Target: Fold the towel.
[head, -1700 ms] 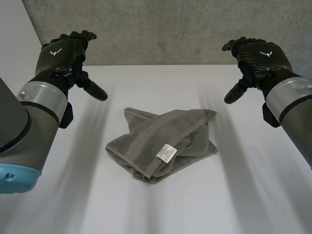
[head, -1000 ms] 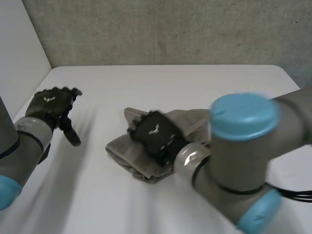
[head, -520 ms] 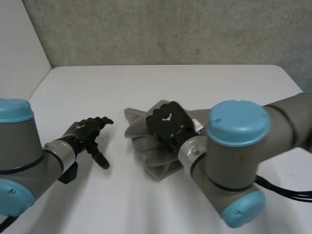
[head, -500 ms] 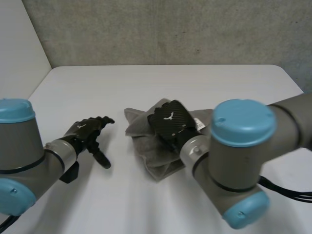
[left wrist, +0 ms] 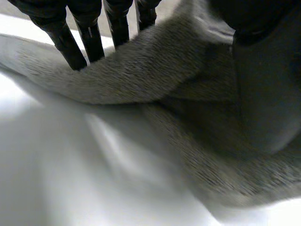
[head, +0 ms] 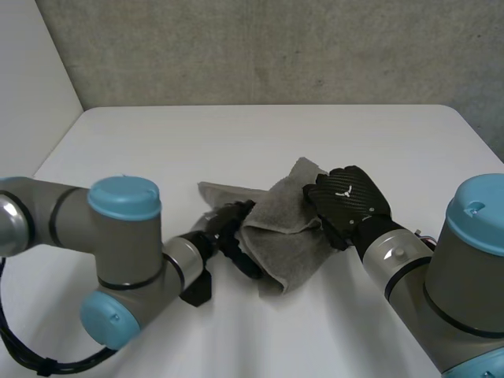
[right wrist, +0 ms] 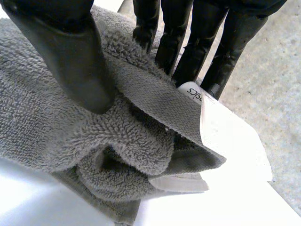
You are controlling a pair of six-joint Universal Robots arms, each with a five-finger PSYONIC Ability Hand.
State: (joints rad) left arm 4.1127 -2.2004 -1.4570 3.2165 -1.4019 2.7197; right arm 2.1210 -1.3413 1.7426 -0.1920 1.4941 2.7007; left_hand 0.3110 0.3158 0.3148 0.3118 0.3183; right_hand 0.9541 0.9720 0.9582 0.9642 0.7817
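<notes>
— White surface (head: 236, 134) from above: towel (head: 287, 236) bunched at its middle, our left hand (head: 228, 228) at one edge, right hand (head: 346, 201) holding a flap up.
— Left wrist: our fingers (left wrist: 89, 42) are straight, touching it. Right wrist: fingers (right wrist: 188, 52) and thumb pinch the fold. We hadn't spread it flat first.

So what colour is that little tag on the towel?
The tag is white with dark lettering, on the grey towel; the right wrist view shows it best.
</notes>
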